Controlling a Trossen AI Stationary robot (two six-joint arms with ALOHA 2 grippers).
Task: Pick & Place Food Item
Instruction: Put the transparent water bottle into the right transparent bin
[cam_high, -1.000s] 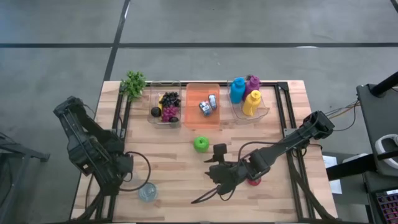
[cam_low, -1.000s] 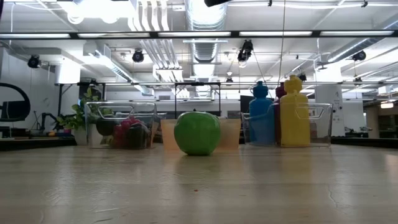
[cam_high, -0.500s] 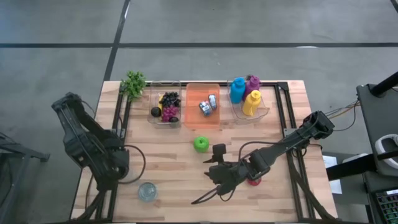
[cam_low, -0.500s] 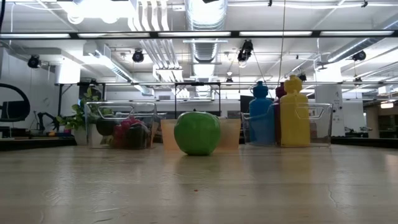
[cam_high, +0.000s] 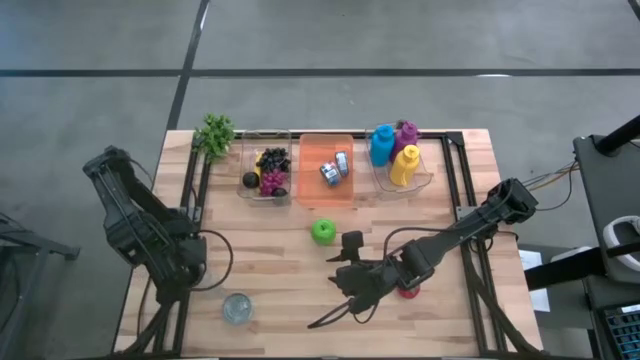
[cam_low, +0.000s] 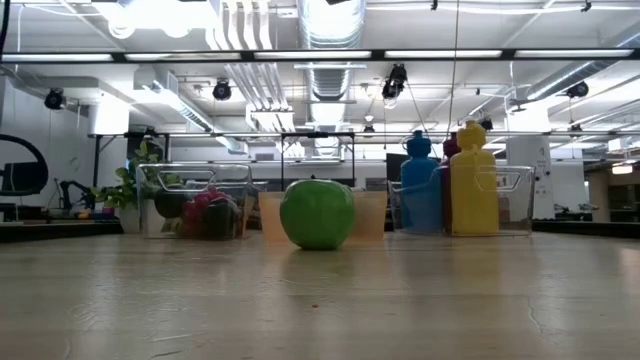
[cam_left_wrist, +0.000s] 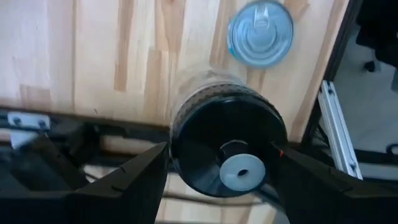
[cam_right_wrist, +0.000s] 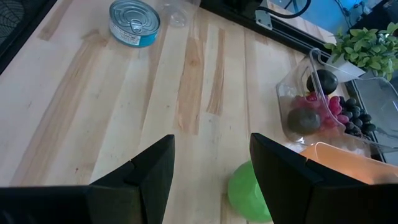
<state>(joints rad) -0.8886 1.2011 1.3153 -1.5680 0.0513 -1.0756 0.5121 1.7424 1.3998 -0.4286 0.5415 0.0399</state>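
Green apple (cam_high: 322, 231) (probably smooth, rigid, light) loose on surface (cam_high: 270, 270); grasp across its middle; right gripper (cam_high: 352, 262) jaws part-open, empty; left gripper (cam_high: 188, 262) jaws open, empty.

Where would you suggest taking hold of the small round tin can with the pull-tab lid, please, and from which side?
Probably best across its short curved side wall, coming straight down from above. The small round tin can stands upright with its flat pull-tab lid facing up, and bare light wooden table lies all round it, so a pincer's fingers could drop on opposite sides. The lid itself offers nothing to pinch.
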